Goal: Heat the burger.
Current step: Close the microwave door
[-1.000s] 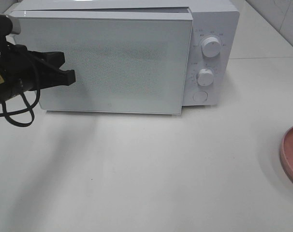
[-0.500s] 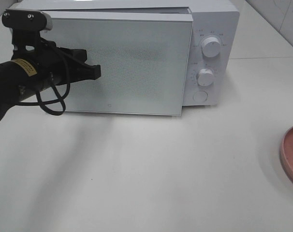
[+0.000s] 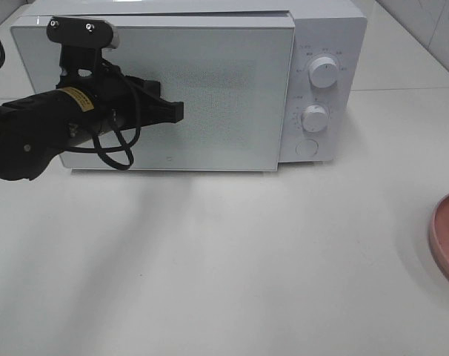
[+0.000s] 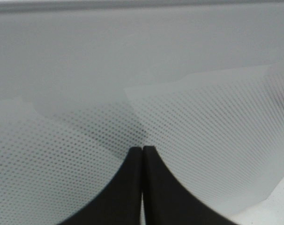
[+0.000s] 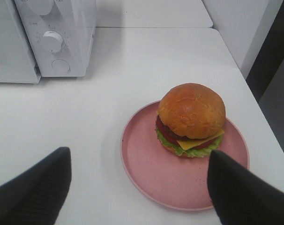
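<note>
One microwave (image 3: 210,81), white, door face toward the high camera. Door (image 3: 224,89) appears slightly ajar. Control panel on the side away from the left arm: two round knobs, upper (image 3: 324,73) and lower (image 3: 314,117), plus one round button (image 3: 307,148) below them.

Left gripper (image 3: 176,111): one, black, jaws pressed together with nothing between them. The tips sit at or against the dotted door panel, roughly mid-height; contact itself cannot be confirmed from the high view. The wrist view shows the two fingers (image 4: 128,187) closed edge to edge, a thin seam between them, with the perforated door screen directly ahead and filling the frame. One looped black cable (image 3: 106,152) hangs under the left arm.

Right gripper (image 5: 139,187): one, jaws spread wide, empty. It hangs above the table (image 5: 146,61), out of the high camera's frame.

Burger (image 5: 191,119): one, upright, golden bun on top, with red, yellow and green layers showing at its edge. It rests on one pink plate (image 5: 146,173), offset toward the rim on the side away from the right gripper. Burger and plate lie just ahead of the right gripper's open fingers, between their lines, not touched. In the high view only an edge of the plate shows at the right border; the burger is outside that frame, well apart from the left gripper.
</note>
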